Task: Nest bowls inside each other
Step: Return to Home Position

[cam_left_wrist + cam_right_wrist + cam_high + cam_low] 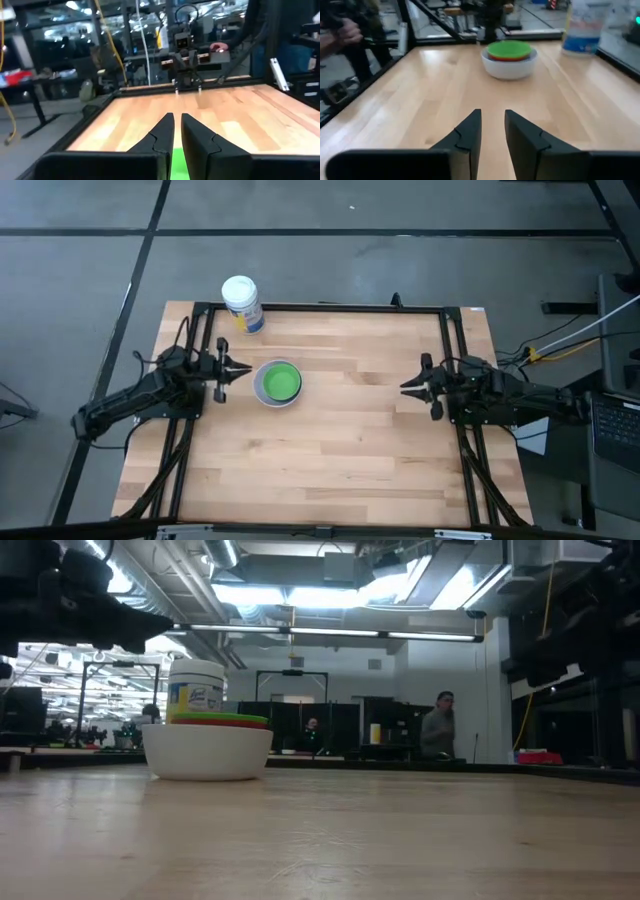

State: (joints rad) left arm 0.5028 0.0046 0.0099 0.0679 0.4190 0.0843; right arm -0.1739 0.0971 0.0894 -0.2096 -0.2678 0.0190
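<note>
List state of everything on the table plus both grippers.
white bowl: upright, holds the others
green bowl: nested on top
red bowl: nested under green, only rim shows
container: upright, lid on
left gripper: closed, empty, beside the bowls
right gripper: slightly open, empty, far from bowls

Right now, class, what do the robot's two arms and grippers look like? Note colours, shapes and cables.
Both arms are black, jointed and boxy. The left gripper and right gripper match: each has two matte black fingers tapering to wedge tips. Thin black cables loop beside the left arm. No markings show.
</note>
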